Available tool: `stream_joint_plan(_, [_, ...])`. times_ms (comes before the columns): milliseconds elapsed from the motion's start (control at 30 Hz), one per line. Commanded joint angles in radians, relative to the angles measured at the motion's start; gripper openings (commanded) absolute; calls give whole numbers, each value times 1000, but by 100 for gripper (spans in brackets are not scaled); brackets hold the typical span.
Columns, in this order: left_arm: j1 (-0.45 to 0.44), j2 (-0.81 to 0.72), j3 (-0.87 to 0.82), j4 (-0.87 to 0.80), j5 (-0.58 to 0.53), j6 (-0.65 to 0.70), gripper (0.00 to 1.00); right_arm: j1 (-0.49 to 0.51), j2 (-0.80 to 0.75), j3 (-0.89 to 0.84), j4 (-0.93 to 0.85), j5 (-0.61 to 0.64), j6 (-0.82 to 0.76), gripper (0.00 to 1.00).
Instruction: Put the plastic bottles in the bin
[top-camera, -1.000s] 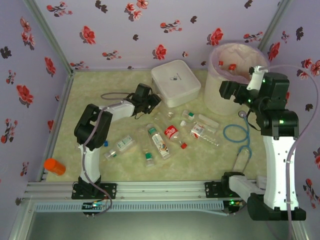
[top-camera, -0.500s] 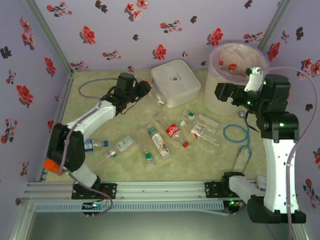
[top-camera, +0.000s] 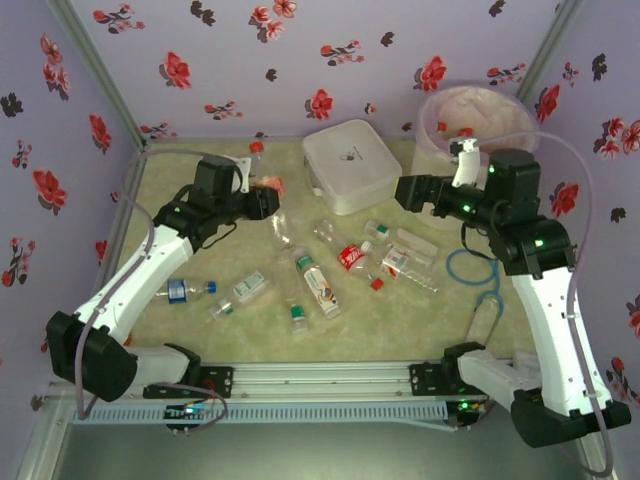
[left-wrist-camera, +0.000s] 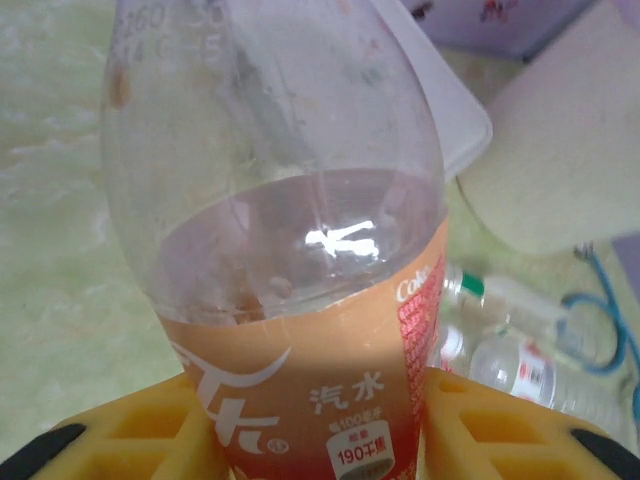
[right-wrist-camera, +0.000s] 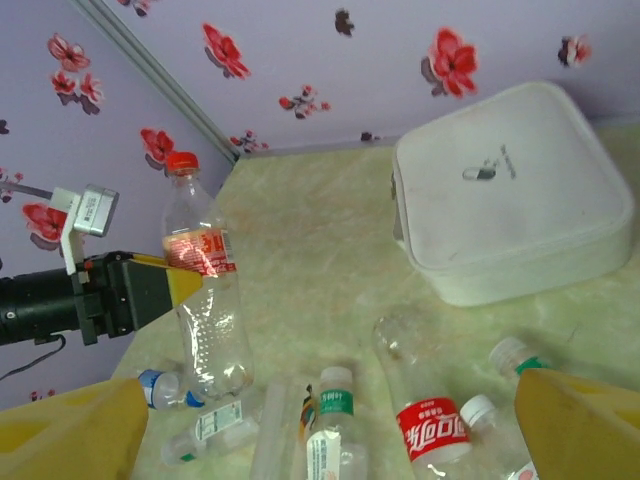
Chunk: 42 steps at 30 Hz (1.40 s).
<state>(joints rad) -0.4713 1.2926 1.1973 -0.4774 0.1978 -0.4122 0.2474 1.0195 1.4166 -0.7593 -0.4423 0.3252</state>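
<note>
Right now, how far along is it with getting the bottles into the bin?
Early on. A couple of red-capped bottles already sit inside the bin. The left tool grips a cola bottle, held upright. The right tool is open and empty. Roughly ten other bottles lie scattered on the table.

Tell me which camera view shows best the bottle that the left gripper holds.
The right wrist view: the bottle shows whole there, from red cap to base. The left wrist view gives a close look at its label and clear body, with the cap out of frame. The top view shows it small.
</note>
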Motion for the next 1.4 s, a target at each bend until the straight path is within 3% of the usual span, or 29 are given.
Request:
stream_joint_plan(0, [0,-15,-1,-84,112,154,31,14,-29,-64,65,1,63,93])
stream_joint_plan(167, [-16,-16,3,-94,226,262,33,27,-30,-130,121,-41,117,92])
stream_joint_plan(367, [-48,-15,-14,-41,312,292,34,56,16,-176,275,-116,210,94])
stream_joint_plan(867, [-84,-16,-60,97,393,265,34,126,159,-192,540,-211,325,99])
stream_joint_plan(1167, [-99,-3,-67,166,444,247,34,193,341,-124,611,-237,338,99])
stream_joint_plan(1367, [-108,10,-64,199,457,236,34,237,455,-70,697,-294,377,92])
